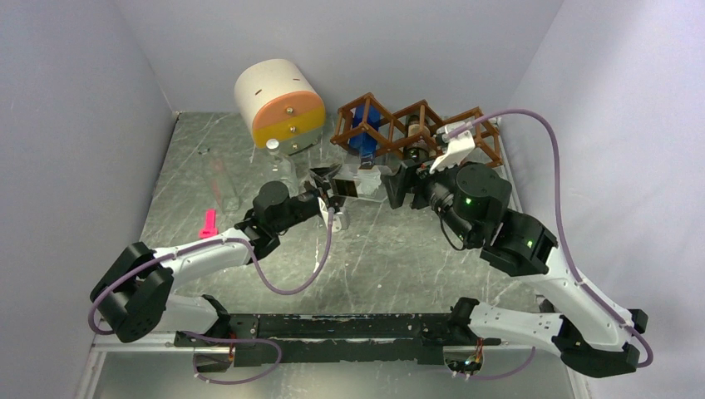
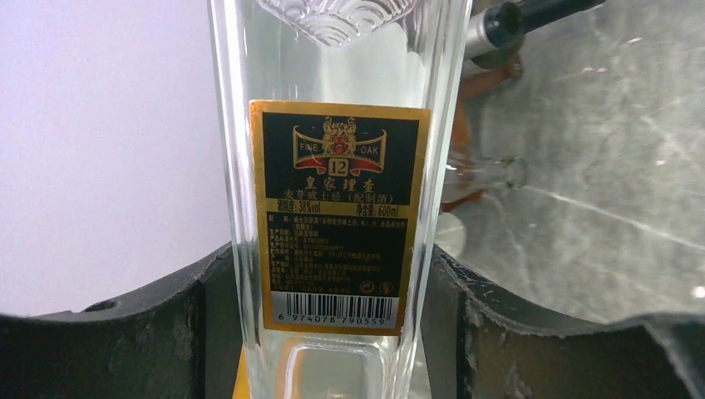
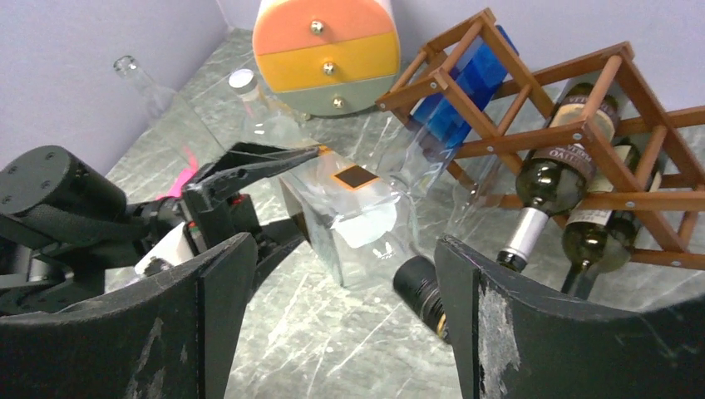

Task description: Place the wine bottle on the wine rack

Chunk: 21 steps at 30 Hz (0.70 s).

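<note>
Wine bottle gripped in left tool; neck cut off.

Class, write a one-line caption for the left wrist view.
Left fingers clamp a clear bottle bearing a black-and-gold label.

Wine bottle located between left gripper fingers, far end inserted in end cell of wine rack ahead. Right gripper positioned just beside bottle, opposite left gripper. Two other bottles stowed in cells ahead of right gripper. Drawer unit located ahead-left of left gripper.
</note>
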Tool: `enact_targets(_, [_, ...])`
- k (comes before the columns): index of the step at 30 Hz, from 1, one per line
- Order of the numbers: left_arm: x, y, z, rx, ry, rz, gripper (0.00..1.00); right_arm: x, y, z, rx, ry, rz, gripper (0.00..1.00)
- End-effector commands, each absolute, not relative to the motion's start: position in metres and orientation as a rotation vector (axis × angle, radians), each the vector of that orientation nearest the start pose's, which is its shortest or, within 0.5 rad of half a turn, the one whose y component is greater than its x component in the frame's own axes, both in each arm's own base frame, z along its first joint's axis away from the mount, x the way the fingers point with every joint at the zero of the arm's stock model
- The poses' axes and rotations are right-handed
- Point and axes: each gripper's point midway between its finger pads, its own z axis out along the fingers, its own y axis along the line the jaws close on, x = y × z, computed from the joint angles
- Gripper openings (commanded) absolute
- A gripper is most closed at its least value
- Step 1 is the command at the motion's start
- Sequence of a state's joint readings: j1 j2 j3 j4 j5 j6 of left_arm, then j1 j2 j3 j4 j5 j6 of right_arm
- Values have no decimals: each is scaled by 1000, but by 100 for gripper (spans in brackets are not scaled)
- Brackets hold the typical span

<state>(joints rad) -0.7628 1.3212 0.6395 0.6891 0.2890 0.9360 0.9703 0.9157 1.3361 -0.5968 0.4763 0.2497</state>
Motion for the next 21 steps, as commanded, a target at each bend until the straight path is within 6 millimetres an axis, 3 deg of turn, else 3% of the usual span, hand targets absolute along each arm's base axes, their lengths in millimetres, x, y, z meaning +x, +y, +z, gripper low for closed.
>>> enact_targets(1, [289,-303,368,1125,441,154,7,224,191,380,-344,1810,359,84])
enact_targets(6, [281,-308,387,1105,263,293,7,226,202,348,-426,1909,306,87])
enact_targets(12, [280,-310,386,1122,138,468,7,225,207,342,-462,1925,314,88])
enact_targets(21, [264,-311,394,1118,76,450,7,220,223,312,-574,1980,335,91])
